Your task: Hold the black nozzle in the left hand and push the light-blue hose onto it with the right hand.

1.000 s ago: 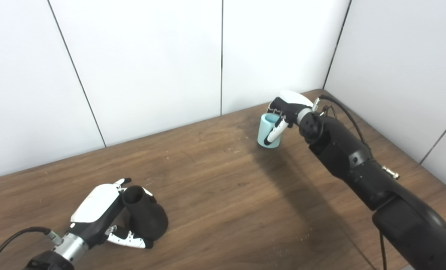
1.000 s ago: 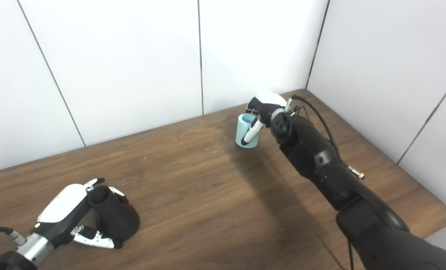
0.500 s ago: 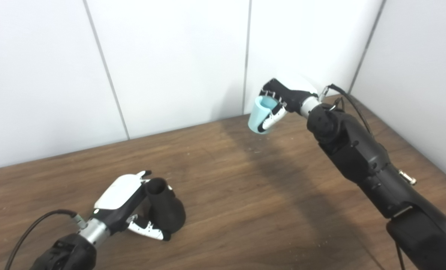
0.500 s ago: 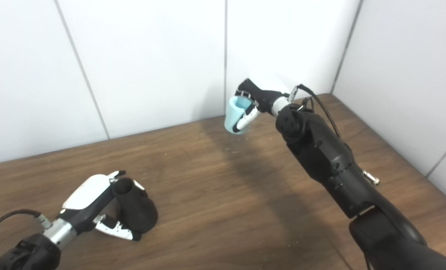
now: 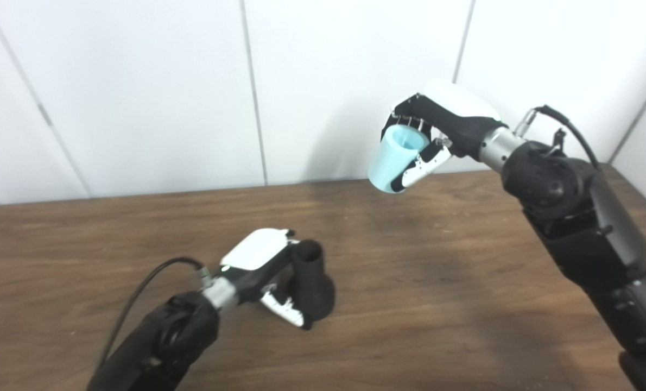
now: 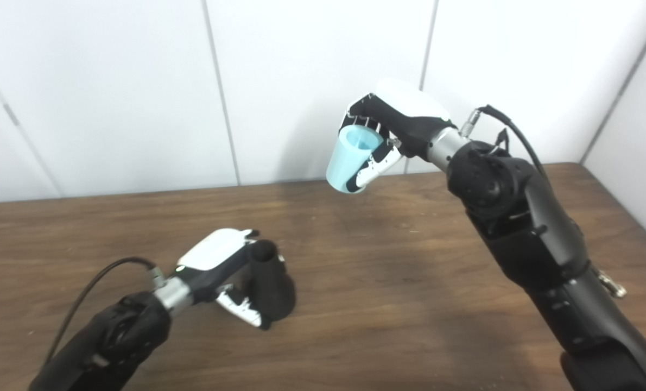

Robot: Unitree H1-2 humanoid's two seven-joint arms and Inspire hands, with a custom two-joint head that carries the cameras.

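Observation:
The black nozzle (image 5: 312, 282) stands upright on the wooden table (image 5: 437, 282), open end up, left of centre. My left hand (image 5: 266, 266) is wrapped around it, fingers behind and thumb at its base; it also shows in the right eye view (image 6: 222, 266). My right hand (image 5: 437, 127) is shut on the light-blue hose (image 5: 396, 159), a short tapered tube, and holds it tilted well above the table at the upper right. The hose (image 6: 353, 158) is far from the nozzle (image 6: 271, 288).
White wall panels (image 5: 138, 92) stand close behind the table's far edge. My black right arm (image 5: 578, 228) crosses the table's right side. A black cable (image 5: 144, 288) loops from the left wrist.
The right hand has lifted the hose off the table and carried it up. The camera has panned, shifting the whole scene. The left hand stays on the nozzle.

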